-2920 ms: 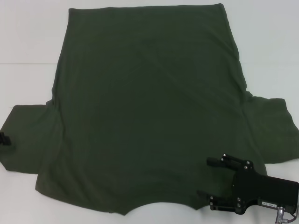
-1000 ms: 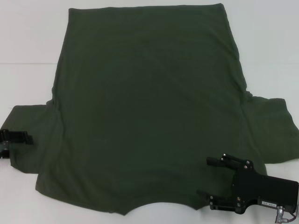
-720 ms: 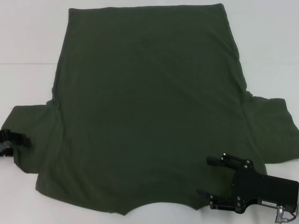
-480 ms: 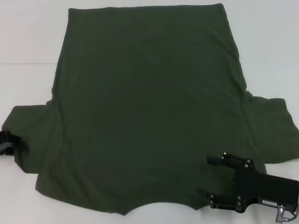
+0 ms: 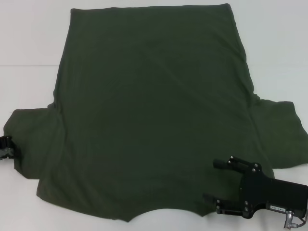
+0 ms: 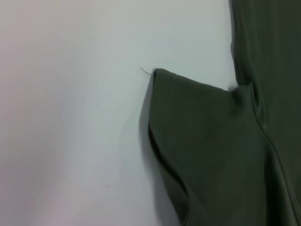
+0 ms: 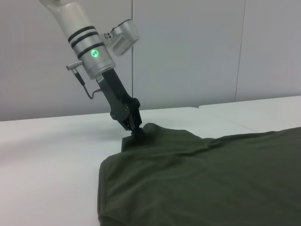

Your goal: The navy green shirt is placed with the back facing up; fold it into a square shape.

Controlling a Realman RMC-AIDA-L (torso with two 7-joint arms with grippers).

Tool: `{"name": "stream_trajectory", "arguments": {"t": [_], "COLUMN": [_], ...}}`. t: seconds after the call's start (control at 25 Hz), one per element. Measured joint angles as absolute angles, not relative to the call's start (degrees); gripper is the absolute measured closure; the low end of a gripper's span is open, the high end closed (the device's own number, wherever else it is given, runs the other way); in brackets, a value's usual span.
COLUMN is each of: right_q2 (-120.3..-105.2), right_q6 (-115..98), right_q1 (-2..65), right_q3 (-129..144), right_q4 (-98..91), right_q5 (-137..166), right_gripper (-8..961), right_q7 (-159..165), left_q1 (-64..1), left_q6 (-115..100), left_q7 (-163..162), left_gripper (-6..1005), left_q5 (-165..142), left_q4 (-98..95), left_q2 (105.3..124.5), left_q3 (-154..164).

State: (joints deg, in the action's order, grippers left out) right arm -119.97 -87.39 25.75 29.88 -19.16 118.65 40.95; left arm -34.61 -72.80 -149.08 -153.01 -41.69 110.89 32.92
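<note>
My left gripper has drawn back to the left sleeve's outer edge and now pinches it closed on the navy green shirt, which lies flat, back up, on the table. My right gripper (fingers spread) rests near the collar. Sleeve fold can start.

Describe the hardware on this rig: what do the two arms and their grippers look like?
The left gripper is slim and black, on a black link below a silver-grey arm with black rings, a lit green round indicator, a grey camera housing and a thin cable. The right gripper is black, with two fingers on a boxy body studded with small screws, a pale label and a metal fitting at its rear.
</note>
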Motion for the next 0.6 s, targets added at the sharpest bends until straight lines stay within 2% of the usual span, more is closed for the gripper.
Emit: {"name": "stream_trajectory", "arguments": {"t": [0.12,0.6], "right_q2": [-119.97,-119.97], "right_q6": [-87.4,-87.4], "right_q1": [25.8,25.7], "right_q3": [29.9,29.8], "right_q4": [-19.2,-19.2], "right_q5": [118.6,118.7], "right_gripper": [68,69], "right_q7": [41.0,41.0], "left_q1": [-34.6,-33.9], "left_q6": [-72.7,-72.4], "left_q7": [-149.1,-148.1], "left_gripper": [945,966], "left_q5": [-153.0,-153.0], "left_q4": [-41.8,-43.4], "left_q2": [111.02,111.16], "left_q3": [33.1,33.0]}}
